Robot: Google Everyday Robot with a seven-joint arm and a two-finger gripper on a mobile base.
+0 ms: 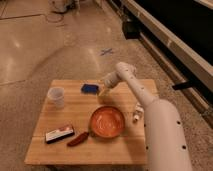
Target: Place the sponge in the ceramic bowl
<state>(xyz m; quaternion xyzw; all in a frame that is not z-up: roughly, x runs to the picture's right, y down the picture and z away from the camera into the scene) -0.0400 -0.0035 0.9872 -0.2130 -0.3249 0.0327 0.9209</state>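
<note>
The dark-blue sponge [90, 88] lies flat near the far edge of the wooden table [70, 115]. The glossy orange-red ceramic bowl [107, 121] sits nearer the front, right of centre, with nothing in it. My white arm reaches in from the lower right, and its gripper [104, 91] hangs just right of the sponge, a short way beyond the bowl's far rim. The sponge and the gripper look close together but apart.
A translucent plastic cup [56, 96] stands at the table's left. A black, white and red flat box [59, 134] and a red elongated object [78, 139] lie near the front left. Polished floor surrounds the table, with a dark wall base at the right.
</note>
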